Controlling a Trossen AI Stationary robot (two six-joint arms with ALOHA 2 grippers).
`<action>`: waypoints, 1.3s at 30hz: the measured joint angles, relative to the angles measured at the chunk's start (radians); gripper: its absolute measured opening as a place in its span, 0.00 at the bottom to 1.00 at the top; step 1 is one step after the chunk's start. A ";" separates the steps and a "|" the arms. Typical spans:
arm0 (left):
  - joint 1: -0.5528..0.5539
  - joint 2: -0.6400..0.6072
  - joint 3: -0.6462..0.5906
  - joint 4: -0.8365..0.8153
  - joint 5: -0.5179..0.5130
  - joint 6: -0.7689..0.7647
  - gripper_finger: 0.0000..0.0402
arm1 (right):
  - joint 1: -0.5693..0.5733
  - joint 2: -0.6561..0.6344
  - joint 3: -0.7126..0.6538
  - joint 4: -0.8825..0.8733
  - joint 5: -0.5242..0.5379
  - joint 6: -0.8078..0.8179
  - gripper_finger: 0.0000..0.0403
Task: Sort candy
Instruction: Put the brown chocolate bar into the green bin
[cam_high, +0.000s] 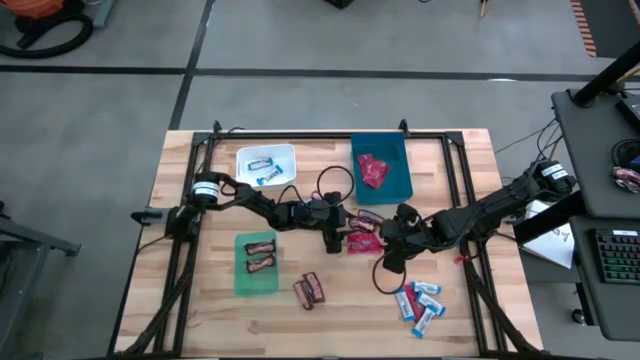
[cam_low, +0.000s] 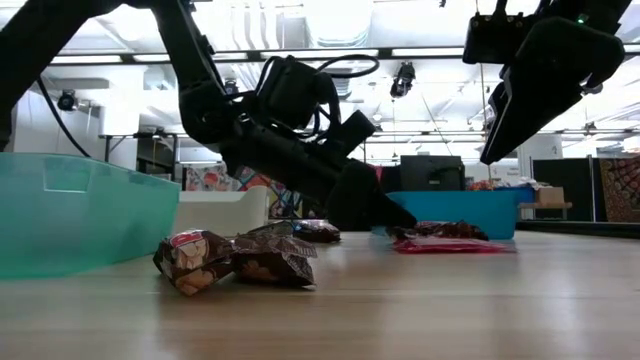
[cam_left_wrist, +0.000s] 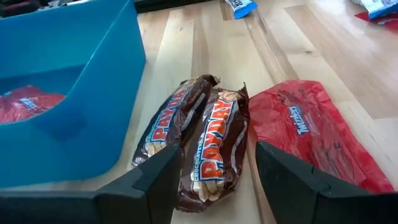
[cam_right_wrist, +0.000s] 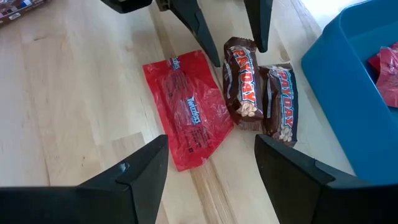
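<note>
Left hand (cam_left_wrist: 214, 180) open astride brown bar (cam_left_wrist: 214, 146)

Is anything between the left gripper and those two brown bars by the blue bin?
Nothing visible. The left gripper is open, with its fingers straddling one of the two brown bars. The red packet lies beside the bars, and the blue bin is on their other side.

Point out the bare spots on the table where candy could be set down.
Free: the wood between the white bin and the blue bin; the corner beyond the blue bin; the strip between the green bin and the near edge. Crowded: the centre, where both tools meet over brown bars and a red packet.
</note>
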 joint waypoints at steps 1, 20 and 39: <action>0.002 0.010 0.000 0.021 0.000 -0.001 0.48 | 0.000 0.000 0.000 0.000 0.000 0.000 0.57; 0.008 0.093 0.022 0.095 0.006 -0.079 0.13 | 0.002 0.000 -0.003 0.001 0.011 0.004 0.57; -0.005 -0.304 0.020 -0.357 0.182 -0.105 0.11 | 0.002 0.000 -0.009 0.001 0.011 0.004 0.57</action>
